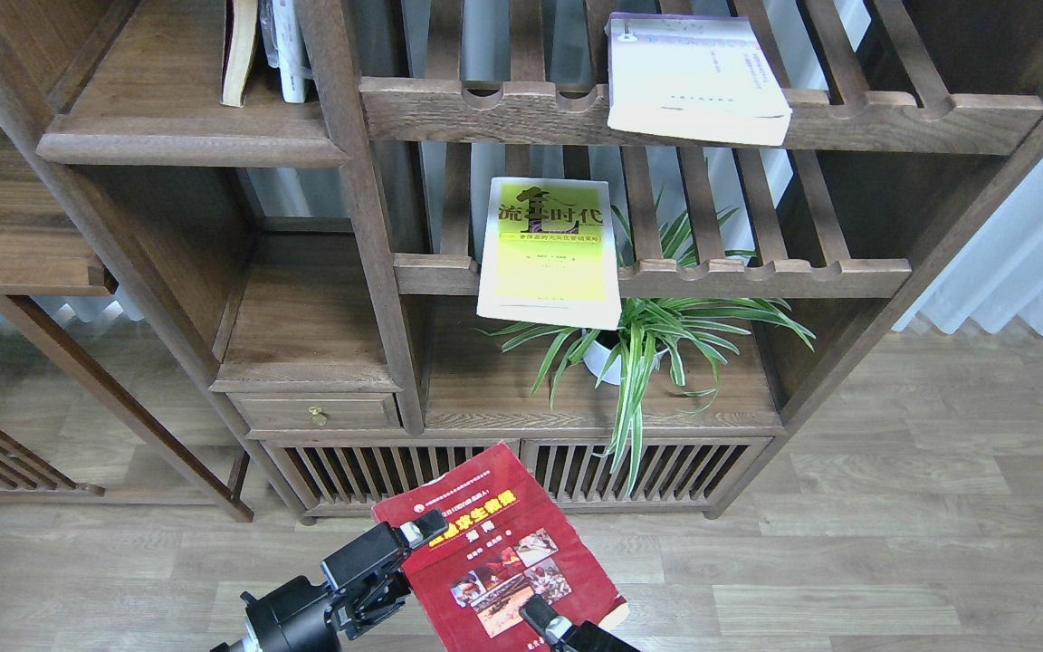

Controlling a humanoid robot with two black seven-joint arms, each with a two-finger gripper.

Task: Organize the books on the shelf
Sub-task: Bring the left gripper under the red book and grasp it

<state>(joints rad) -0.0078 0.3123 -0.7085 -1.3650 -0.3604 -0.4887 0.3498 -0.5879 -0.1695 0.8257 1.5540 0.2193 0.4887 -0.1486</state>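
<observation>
Yellow-green book has big black characters, looks like 流…时代; the smaller print we can't read. It lies on the middle slatted rack, hanging over the rail. White book sits at 1 o'clock on the top rack. Red book, yellow title and small photos, is at 6 o'clock. Our right gripper pinches its lower edge; left gripper touches its left edge, jaws' gap we can't tell.

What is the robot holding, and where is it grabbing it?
The dark red paperback book: the right pincer clamps its bottom edge, and the left pincer touches its left edge near the top corner.
</observation>
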